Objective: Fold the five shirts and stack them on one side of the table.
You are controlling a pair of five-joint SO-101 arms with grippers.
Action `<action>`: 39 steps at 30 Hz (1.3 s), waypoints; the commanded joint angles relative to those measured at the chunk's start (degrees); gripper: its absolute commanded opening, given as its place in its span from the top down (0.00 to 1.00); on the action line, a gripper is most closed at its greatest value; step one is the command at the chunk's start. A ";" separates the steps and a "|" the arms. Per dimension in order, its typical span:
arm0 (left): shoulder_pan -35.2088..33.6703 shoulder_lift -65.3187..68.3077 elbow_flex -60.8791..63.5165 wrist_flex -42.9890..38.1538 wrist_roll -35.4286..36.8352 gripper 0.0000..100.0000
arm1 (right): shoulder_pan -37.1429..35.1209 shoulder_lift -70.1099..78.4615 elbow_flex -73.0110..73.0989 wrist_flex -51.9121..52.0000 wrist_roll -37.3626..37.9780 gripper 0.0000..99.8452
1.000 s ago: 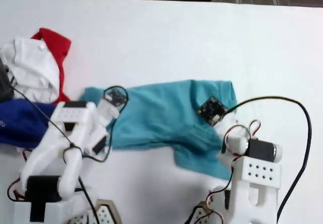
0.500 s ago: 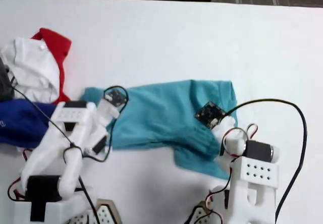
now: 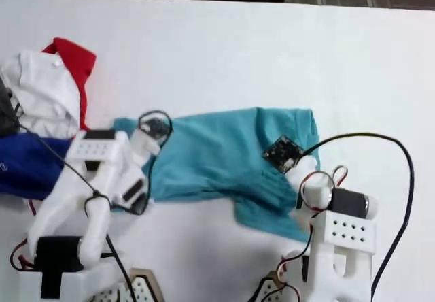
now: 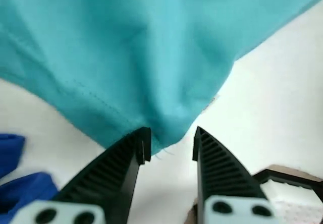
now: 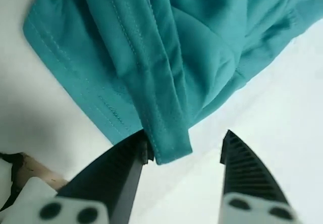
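Across the middle of the frame in the high view lies a teal shirt (image 3: pixel 217 156), spread out on the white surface (image 3: pixel 272 50). It runs from left to right, and its lower right end is bunched and folded over. At the far left of the frame is a heap of other shirts. A red shirt (image 3: pixel 76 58) is at the top, a white shirt (image 3: pixel 41 94) lies partly over it, and a blue shirt (image 3: pixel 27 164) sits just below them at the left edge.

At the lower left stands the left arm (image 3: pixel 88 186), with its tip at the left end of the teal shirt. In the left wrist view the left jaws are spread a little way. A bunched point of the teal shirt (image 4: pixel 151 47) hangs into the gap between their tips and is not pinched. A bit of the blue shirt (image 4: pixel 22 186) shows in the lower left corner of that view.

At the lower right stands the right arm (image 3: pixel 343 230), with its tip over the right part of the teal shirt. A black cable (image 3: pixel 406 179) loops around it. In the right wrist view the right jaws are spread wide. A stitched fold of the teal shirt (image 5: pixel 166 47) ends just beside one of them, and bare surface lies between the cloth and the other.
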 commanded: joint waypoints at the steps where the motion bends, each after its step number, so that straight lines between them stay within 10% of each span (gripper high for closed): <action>1: 0.09 -1.58 -12.44 8.62 0.00 0.83 | 0.31 -1.36 -7.21 -0.40 0.00 0.76; 12: -0.44 5.19 -44.09 16.26 6.07 0.83 | -0.92 1.80 -22.15 -14.55 -21.63 0.82; 15: -0.35 14.95 -44.70 11.69 8.79 0.83 | -4.97 9.80 -22.42 -18.51 -22.59 0.99; 26: -0.79 43.25 -62.11 5.36 11.52 0.83 | -10.86 53.41 -40.53 -28.18 -22.59 0.98; 39: -10.11 53.10 -68.00 7.74 9.49 0.83 | -0.66 76.18 -53.36 -28.26 -22.15 0.98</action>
